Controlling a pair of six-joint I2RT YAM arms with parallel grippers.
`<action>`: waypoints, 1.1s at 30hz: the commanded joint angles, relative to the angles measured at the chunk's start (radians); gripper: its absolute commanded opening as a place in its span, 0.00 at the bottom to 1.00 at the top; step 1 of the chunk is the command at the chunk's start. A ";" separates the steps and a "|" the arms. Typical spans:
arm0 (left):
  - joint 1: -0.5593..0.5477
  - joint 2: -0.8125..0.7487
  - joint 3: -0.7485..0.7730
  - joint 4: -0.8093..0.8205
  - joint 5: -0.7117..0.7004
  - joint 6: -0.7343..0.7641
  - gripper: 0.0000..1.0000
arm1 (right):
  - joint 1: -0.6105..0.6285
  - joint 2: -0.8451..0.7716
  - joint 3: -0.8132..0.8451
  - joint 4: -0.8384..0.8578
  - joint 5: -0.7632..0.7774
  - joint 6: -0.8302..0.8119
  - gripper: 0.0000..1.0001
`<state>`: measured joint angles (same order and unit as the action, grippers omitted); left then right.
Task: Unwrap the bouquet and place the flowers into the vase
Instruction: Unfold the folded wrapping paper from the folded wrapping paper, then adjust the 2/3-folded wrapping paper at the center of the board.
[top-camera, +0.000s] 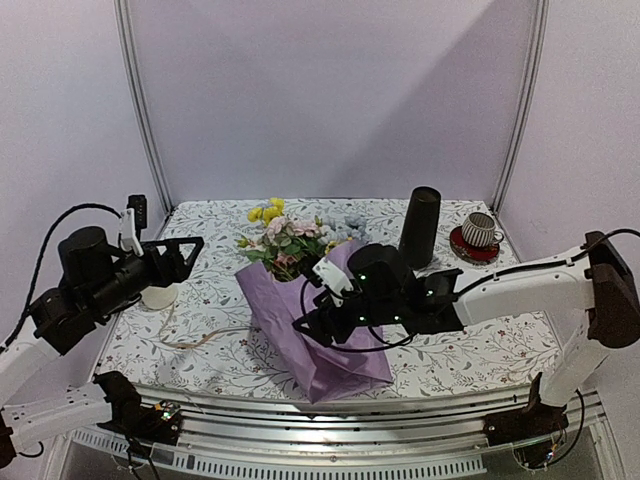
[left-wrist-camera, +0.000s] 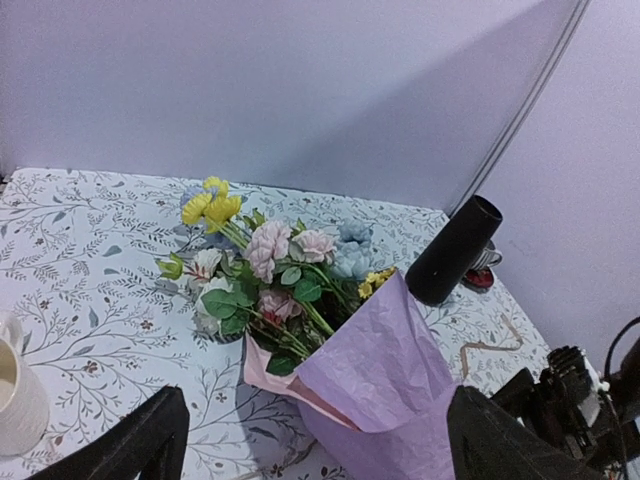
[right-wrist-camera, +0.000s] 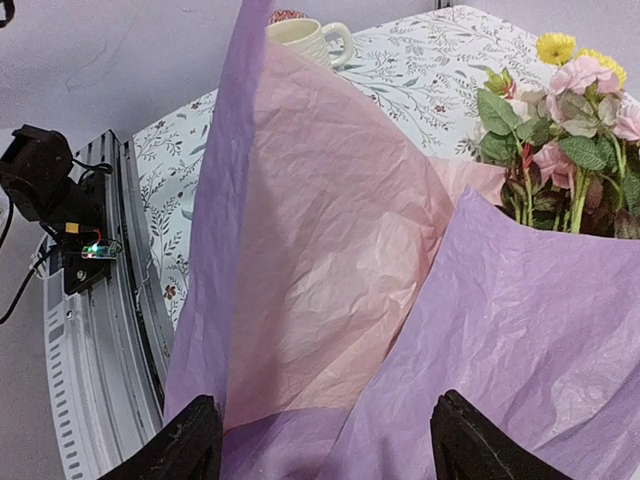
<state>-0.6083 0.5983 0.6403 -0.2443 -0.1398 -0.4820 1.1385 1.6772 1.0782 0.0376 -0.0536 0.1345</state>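
Bouquet (top-camera: 318, 322) lying on the flower-print table (top-camera: 480, 345), its narrow end toward the arm bases and its open end toward the back wall.

Right gripper (top-camera: 306, 326): jaws stand wide apart, pressed close against the side of the purple paper. In the right wrist view both fingers (right-wrist-camera: 186, 442) frame the paper. One sheet rises straight ahead of them and shows its pink inner face, and a purple sheet (right-wrist-camera: 520, 340) lies to the right of it. Nothing is pinched between the fingers. The flowers (right-wrist-camera: 560, 120) lie ahead of this gripper and to its right, at the mouth of the paper. A white mug (right-wrist-camera: 308, 40) shows beyond the raised sheet.

Left gripper (top-camera: 192, 258): jaws wide apart, holding nothing, raised off the table and well apart from the bouquet. In the left wrist view the flowers (left-wrist-camera: 270, 270), yellow, pink, cream and pale blue, lie straight ahead of it. The paper cone (left-wrist-camera: 375, 390) lies ahead and slightly to the right. The mug (left-wrist-camera: 15, 395) sits low at the left.

Vase (top-camera: 420, 228): black, upright, with nothing seen in it. It stands beyond the right arm's wrist, and far ahead and to the right of the left gripper. A ribbed cup (top-camera: 480, 232) on a red saucer stands just beside it. A loose tan string (top-camera: 200, 340) lies on the table between the left gripper and the bouquet.
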 joint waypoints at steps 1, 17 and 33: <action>0.005 0.005 0.004 0.009 -0.013 0.028 0.92 | -0.001 -0.090 -0.079 0.121 0.055 0.006 0.78; 0.005 0.085 0.155 -0.096 0.058 0.099 0.93 | -0.001 -0.229 -0.228 0.252 0.140 0.003 0.80; -0.059 0.435 0.290 -0.065 0.293 0.129 0.87 | 0.042 0.048 -0.086 0.154 0.081 0.095 0.77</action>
<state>-0.6350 1.0103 0.8894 -0.3264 0.1440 -0.3618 1.1481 1.6794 0.9569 0.1501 0.0849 0.1940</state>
